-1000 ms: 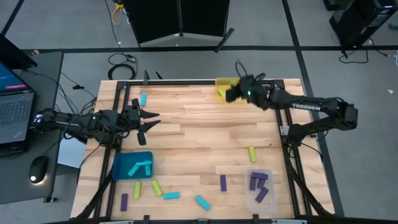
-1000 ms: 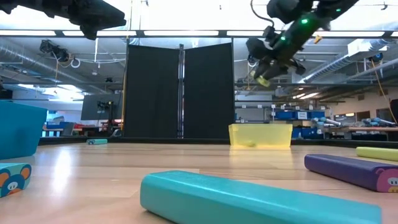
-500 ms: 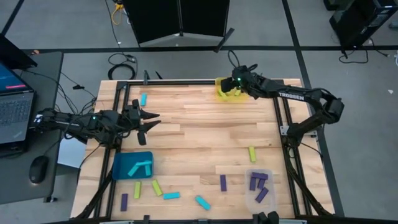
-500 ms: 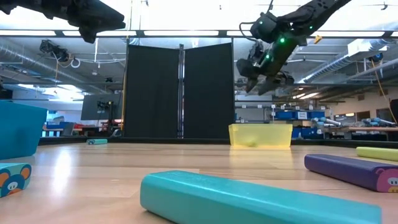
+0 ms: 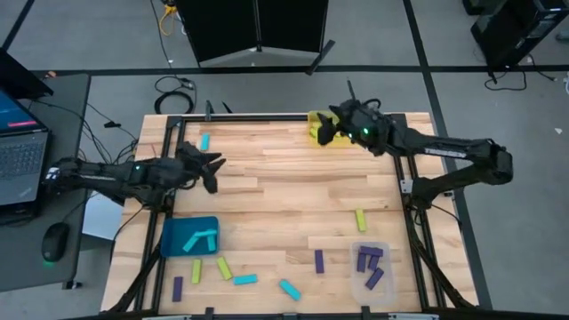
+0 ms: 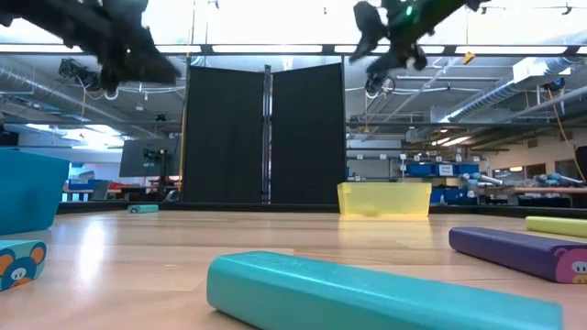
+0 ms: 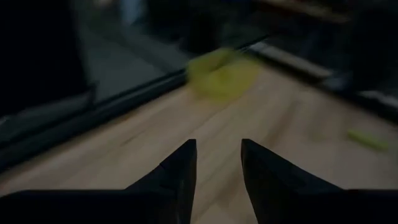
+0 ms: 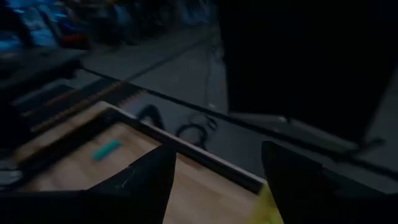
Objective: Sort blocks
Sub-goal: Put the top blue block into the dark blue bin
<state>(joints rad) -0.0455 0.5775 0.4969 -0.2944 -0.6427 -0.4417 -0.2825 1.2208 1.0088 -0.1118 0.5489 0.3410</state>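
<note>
Small bar blocks lie flat on the wooden table: a cyan one (image 5: 204, 142) near the far left, a yellow-green one (image 5: 360, 220) at the right, and purple (image 5: 319, 260), yellow-green (image 5: 224, 268) and cyan (image 5: 244, 279) ones along the near edge. My right gripper (image 5: 325, 132) hangs open and empty in the air beside the yellow bin (image 5: 318, 118) at the far edge, its fingers wide apart in the right wrist view (image 8: 217, 168). My left gripper (image 5: 213, 172) hovers over the table's left part, open with a narrow gap (image 7: 217, 152), holding nothing.
A teal bin (image 5: 189, 236) with cyan blocks in it stands near left. A clear bin (image 5: 371, 267) with purple blocks stands near right. Bare wood lies across the table's middle. A laptop (image 5: 18, 151) and a mouse (image 5: 55, 240) sit left of the table.
My right gripper moved over the yellow bin, then rose and drew back a little toward the near edge. The yellow-green block that showed between its fingers a second ago no longer shows there. My left gripper has turned about its wrist and dipped slightly.
</note>
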